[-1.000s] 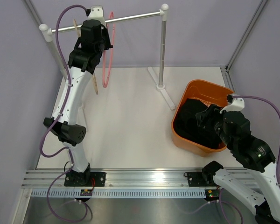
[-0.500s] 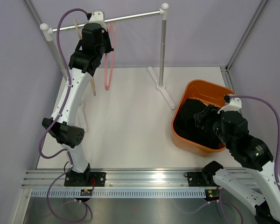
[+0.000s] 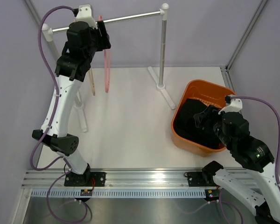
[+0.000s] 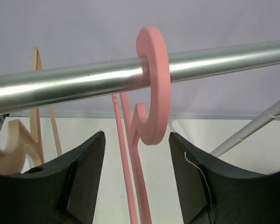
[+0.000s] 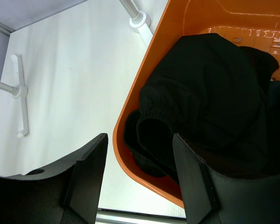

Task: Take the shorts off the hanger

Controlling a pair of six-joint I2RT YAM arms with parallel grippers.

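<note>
The shorts (image 3: 192,120) lie as a dark heap in the orange basket (image 3: 196,85) at the right, and the right wrist view shows the shorts (image 5: 210,88) with an elastic waistband folded against the basket's wall (image 5: 130,100). A bare pink hanger (image 3: 106,70) hangs from the metal rail (image 3: 130,17). My left gripper (image 4: 136,154) is open, its fingers standing apart on either side of the pink hanger's hook (image 4: 154,88) just below the rail (image 4: 74,84). My right gripper (image 5: 139,158) is open above the basket's near rim, holding nothing.
A bare wooden hanger (image 3: 92,84) hangs left of the pink one on the same rail, also in the left wrist view (image 4: 37,107). The rack's right post (image 3: 162,51) and white foot (image 3: 164,95) stand beside the basket. Grey walls close in the sides.
My left gripper has opened and let go of the pink hanger, which now hangs straight on the rail. The left arm has shifted left. The right arm has barely moved.
</note>
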